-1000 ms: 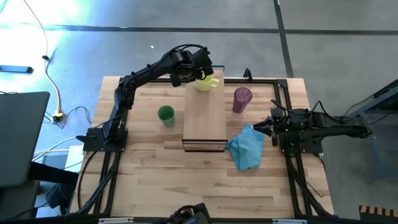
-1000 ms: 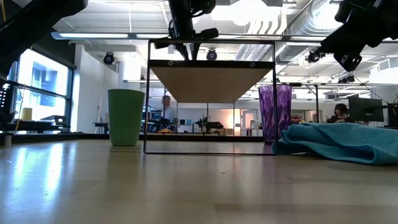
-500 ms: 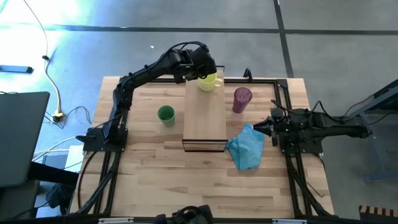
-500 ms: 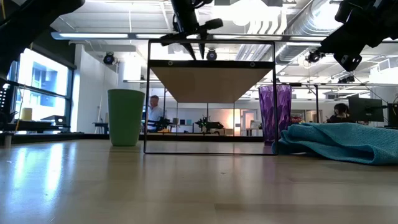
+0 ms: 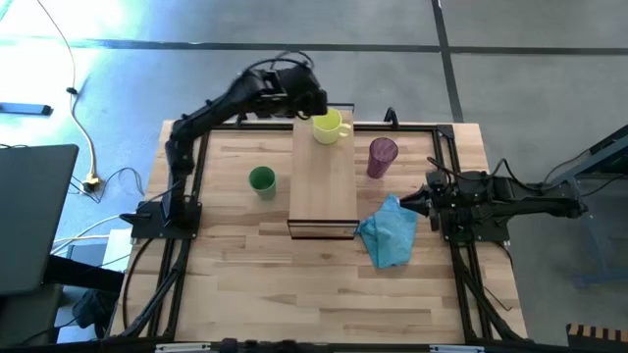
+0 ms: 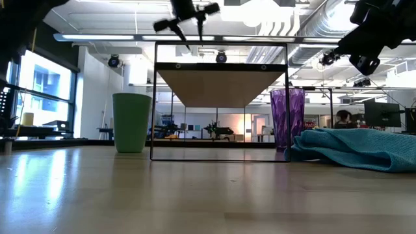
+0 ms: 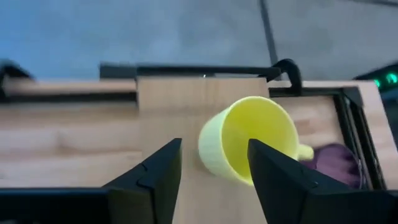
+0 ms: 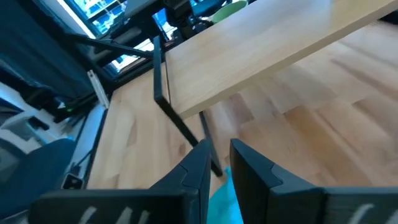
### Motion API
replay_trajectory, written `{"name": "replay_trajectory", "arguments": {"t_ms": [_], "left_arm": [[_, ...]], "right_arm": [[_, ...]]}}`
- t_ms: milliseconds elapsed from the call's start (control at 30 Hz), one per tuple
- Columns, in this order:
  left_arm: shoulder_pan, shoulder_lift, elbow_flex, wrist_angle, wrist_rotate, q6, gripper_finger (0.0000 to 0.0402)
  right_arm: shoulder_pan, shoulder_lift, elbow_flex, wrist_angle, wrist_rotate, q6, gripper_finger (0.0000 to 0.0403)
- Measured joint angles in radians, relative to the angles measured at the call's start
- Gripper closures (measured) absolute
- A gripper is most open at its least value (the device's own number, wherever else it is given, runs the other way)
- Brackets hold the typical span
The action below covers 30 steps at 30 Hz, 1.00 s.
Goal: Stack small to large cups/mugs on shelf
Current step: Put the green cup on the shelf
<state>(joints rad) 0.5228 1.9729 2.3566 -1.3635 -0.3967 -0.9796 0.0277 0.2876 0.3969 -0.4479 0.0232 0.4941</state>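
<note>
The yellow mug (image 5: 330, 126) (image 7: 249, 146) stands upright on its base at the far end of the shelf (image 5: 322, 186), its handle toward the table's right. My left gripper (image 5: 314, 104) (image 7: 214, 168) hovers open above and just left of the mug and touches nothing. On the tabletop, the green cup (image 5: 261, 179) (image 6: 131, 122) stands left of the shelf. The purple tumbler (image 5: 382, 156) (image 6: 287, 120) stands right of it. My right gripper (image 5: 404, 202) (image 8: 219, 163) waits at the table's right side, its fingers a narrow gap apart.
A blue cloth (image 5: 388, 235) (image 6: 354, 148) lies crumpled by the shelf's near right corner, under my right gripper. A black frame (image 5: 444, 147) runs round the tabletop's edges. Bare wood lies on the near half of the table (image 5: 314, 294).
My left gripper has opened and let go of the yellow mug. It has risen and drawn back toward the table's far left, rolling as it went. The mug stays upright on the shelf's far end.
</note>
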Motion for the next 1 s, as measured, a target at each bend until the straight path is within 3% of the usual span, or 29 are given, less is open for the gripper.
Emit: {"name": "replay_trajectory", "arguments": {"t_ms": [67, 233, 467, 667, 867, 1000], "left_arm": [[-0.002, -0.049, 0.000, -0.002, 0.017, 0.108, 0.0221], [-0.034, -0.167, 0.000, -0.061, 0.176, 0.366, 0.0216], [-0.122, -0.272, 0.000, -0.168, 0.315, 0.606, 0.0229], [-0.215, -0.301, -0.008, -0.209, 0.390, 0.687, 0.0236], [-0.275, -0.305, -0.008, -0.208, 0.390, 0.697, 0.0232], [-0.291, -0.303, -0.008, -0.201, 0.352, 0.690, 0.0237]], "right_arm": [[0.000, 0.000, 0.000, -0.004, -0.020, 0.004, 0.0350], [0.000, 0.000, 0.000, -0.003, -0.067, 0.024, 0.0350], [0.000, 0.000, 0.000, 0.036, -0.077, -0.045, 0.0350], [0.000, 0.000, 0.000, 0.138, -0.077, -0.161, 0.0350], [0.000, 0.000, 0.000, 0.301, -0.067, -0.185, 0.0350], [0.000, 0.000, 0.000, 0.497, 0.010, -0.185, 0.0350]]}}
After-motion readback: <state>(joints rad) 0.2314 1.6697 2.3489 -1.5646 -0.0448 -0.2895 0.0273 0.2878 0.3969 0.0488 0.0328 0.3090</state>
